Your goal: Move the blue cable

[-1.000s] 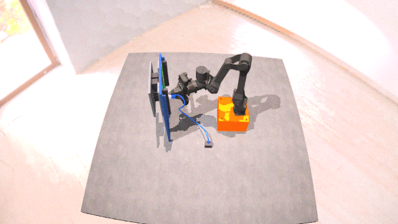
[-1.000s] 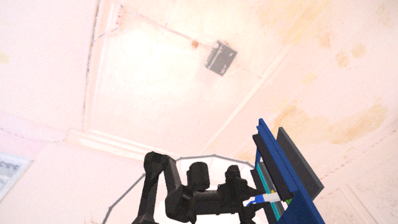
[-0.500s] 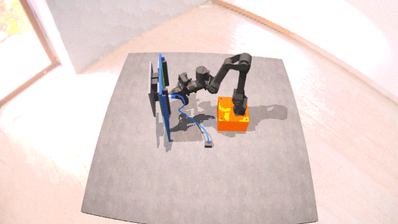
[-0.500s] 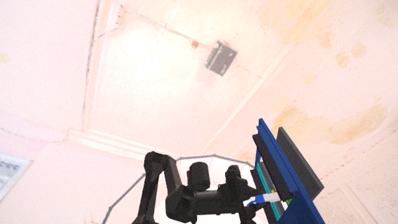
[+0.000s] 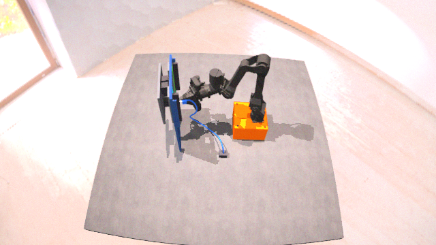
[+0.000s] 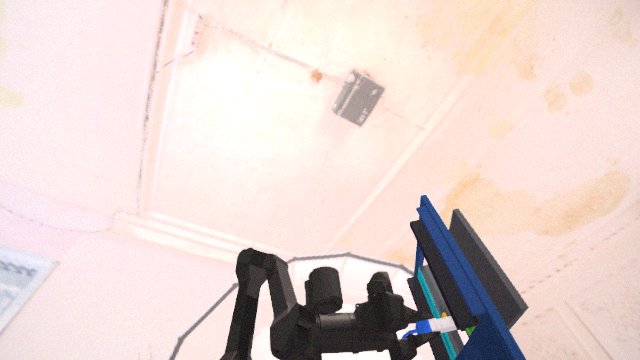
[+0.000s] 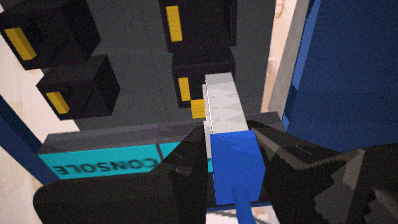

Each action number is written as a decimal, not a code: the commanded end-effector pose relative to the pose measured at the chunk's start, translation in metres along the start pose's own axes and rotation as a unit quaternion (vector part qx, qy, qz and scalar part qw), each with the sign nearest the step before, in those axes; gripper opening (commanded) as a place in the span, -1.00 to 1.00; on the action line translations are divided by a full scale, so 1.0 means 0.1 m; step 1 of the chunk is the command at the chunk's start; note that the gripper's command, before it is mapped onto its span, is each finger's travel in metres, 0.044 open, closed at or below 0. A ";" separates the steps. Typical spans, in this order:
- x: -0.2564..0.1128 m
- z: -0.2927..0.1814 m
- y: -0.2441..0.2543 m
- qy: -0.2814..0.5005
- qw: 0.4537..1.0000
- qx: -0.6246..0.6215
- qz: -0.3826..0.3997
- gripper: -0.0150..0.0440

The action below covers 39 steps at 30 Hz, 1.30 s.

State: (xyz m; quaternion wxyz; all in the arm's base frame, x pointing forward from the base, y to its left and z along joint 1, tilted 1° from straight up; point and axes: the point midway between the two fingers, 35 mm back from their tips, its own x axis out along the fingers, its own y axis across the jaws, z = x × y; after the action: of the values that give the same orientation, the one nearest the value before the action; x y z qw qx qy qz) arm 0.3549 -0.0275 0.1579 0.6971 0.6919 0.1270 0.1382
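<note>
Snugly, the fingers of the gripper [image 5: 188, 102] [image 6: 426, 325] [image 7: 227, 129] are closed on the plug [image 5: 184, 101] [image 6: 436, 326] [image 7: 237, 167], one on each side of its blue body. That body is boxy, with a pale, ridged front part pointing away from the gripper, toward the dark port side of the rack. The blue cable [image 5: 208, 126] [image 6: 407, 334] [image 7: 244, 212] leaves the back of the plug.

In the wrist view the pale end overlaps a black port housing [image 7: 180, 70] with a gold strip; whether it is seated in any port, and on which server, I cannot tell. A yellow piece [image 7: 198, 108] shows beside the pale end. The near finger covers part of the teal strip [image 7: 135, 162], whose CONSOLE lettering reads upside down. From above, the plug is tiny and partly lost against the arm.

More black housings [image 7: 82, 90] with gold strips stand at the left. The upright blue rack frame [image 5: 175, 126] [image 6: 450, 255] [image 7: 345, 65] rises close by the gripper, a wall on one side of it. The cable curves out over the grey table [image 5: 238, 197] to a small dark block [image 5: 223, 154], apart from the orange box [image 5: 250, 134] beneath the arm's base.
</note>
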 end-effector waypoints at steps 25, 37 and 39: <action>0.06 0.03 0.01 -0.003 1.000 0.000 0.003 -0.49; 0.09 0.04 0.01 -0.003 1.000 0.000 0.003 -0.49; 0.09 0.04 0.01 -0.003 1.000 0.000 0.003 -0.49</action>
State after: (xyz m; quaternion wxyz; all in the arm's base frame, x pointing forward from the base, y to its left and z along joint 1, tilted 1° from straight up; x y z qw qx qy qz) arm 0.3635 -0.0272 0.1585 0.6976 0.6914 0.1260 0.1393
